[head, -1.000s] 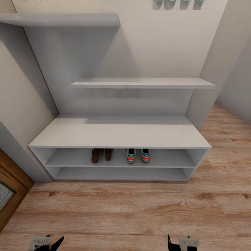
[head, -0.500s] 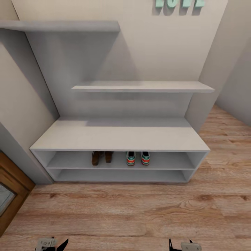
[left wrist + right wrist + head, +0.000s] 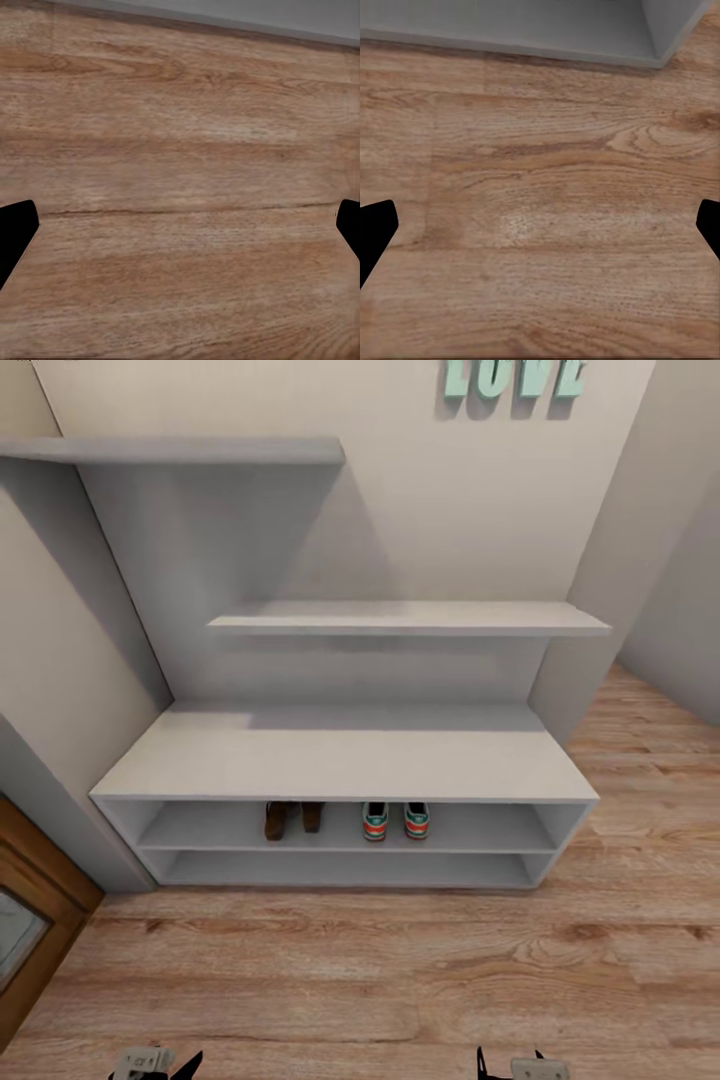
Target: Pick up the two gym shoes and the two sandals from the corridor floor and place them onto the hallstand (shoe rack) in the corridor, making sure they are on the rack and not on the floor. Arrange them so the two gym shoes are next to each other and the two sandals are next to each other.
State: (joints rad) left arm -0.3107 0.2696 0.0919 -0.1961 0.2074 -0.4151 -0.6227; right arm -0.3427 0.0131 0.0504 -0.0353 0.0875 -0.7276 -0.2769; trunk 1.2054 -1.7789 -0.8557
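**All four shoes on the rack, both my pincers empty above the floor**

From my head camera I look down at the hallstand (image 3: 345,765), a pale grey unit with a wide bench top and two low open shelves. On its upper low shelf stand the two sandals (image 3: 293,819), brown and side by side, and just to their right the two gym shoes (image 3: 396,821), heels toward me, also side by side. A small gap separates the pairs. No shoe lies on the corridor floor (image 3: 380,980) in front of the rack.

My left pincer (image 3: 160,1062) and right pincer (image 3: 512,1066) peek in at the bottom edge, well apart from the rack.

I judge the placing done; what remains is at most a check that nothing overhangs the shelf.

The wrist cameras add what the head view lacks: each pincer's fingers are spread wide with nothing between them, over bare planks. The right wrist view also catches the rack's lower corner (image 3: 660,45).
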